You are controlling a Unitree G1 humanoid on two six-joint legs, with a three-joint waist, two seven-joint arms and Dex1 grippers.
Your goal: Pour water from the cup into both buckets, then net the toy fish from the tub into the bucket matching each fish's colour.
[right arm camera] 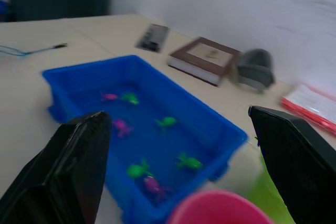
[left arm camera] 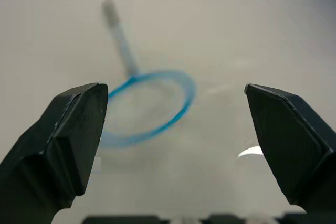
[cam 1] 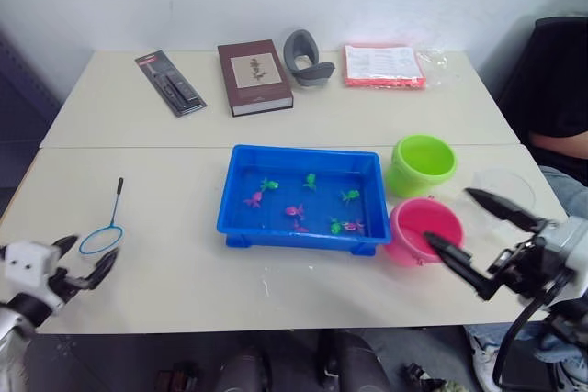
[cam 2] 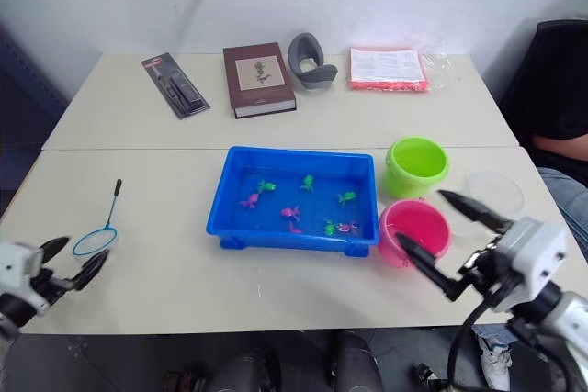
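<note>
Your left gripper point(cam 1: 81, 262) hangs spread and empty at the table's left front edge, just short of the net point(cam 1: 104, 230). The tub point(cam 1: 241, 192) sits mid-table with the fish point(cam 1: 294, 211) in it. Green bucket point(cam 1: 423, 163) and pink bucket point(cam 1: 424, 229) stand just beside its right end. The cup point(cam 1: 504, 192) stands near the right edge. Your right gripper point(cam 1: 461, 223) is wide apart, holding nothing, just in front of it. I judge netting comes next: reach for the net with the left gripper and close.
</note>
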